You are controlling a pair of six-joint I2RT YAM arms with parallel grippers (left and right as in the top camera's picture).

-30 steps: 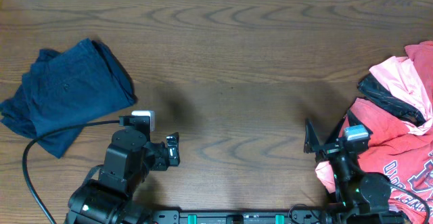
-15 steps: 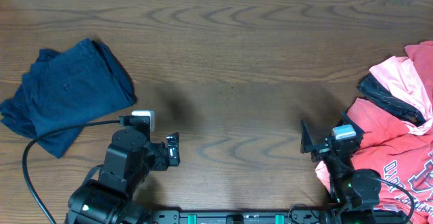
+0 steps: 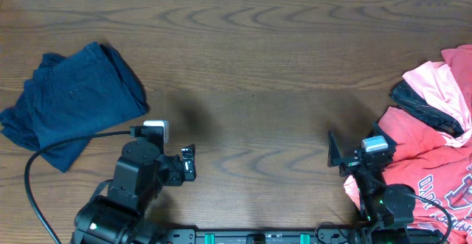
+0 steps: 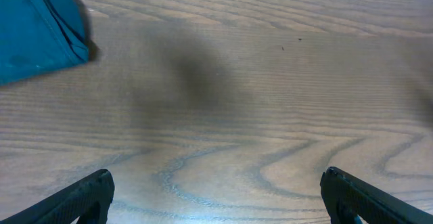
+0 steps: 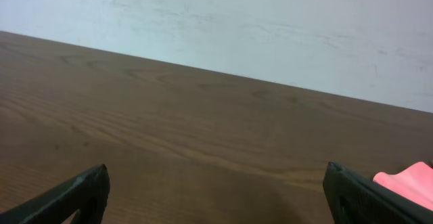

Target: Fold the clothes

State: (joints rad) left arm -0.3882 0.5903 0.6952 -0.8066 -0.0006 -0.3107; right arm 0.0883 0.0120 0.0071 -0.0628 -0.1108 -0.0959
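left gripper (image 4: 218, 198): released, fingers spread wide over bare wood, nothing between them.
right gripper (image 5: 215, 195): same deal, fingers wide apart and empty, pointed across the table (image 3: 258, 52) at the pale wall (image 5: 237, 28).
change since a second ago: the right gripper has shifted a bit to the left, away from the pile on the right. For the last half second it hasn't moved. The left arm and all the fabric sit where they were.
near the left gripper: the navy bundle (image 3: 74, 104) is up and to the left, and only its corner shows in the left wrist view. A black cable (image 3: 44, 159) runs over its lower edge.
near the right gripper: the red shirt (image 3: 442, 189) with white lettering lies just to its right. A scrap of pink shows in the corner of the right wrist view.
open room: the whole middle of the table, from the navy bundle over to the right-hand pile, is plain wood.
edges: the right pile runs off the right side of the overhead view. The navy bundle sits close to the left side.
count: two arms and one navy bundle (can't tell how many pieces are in it). On the right there are three pieces: the coral-pink shirt (image 3: 442, 82) on top, the black piece (image 3: 420, 110) under it, and the red shirt lowest.
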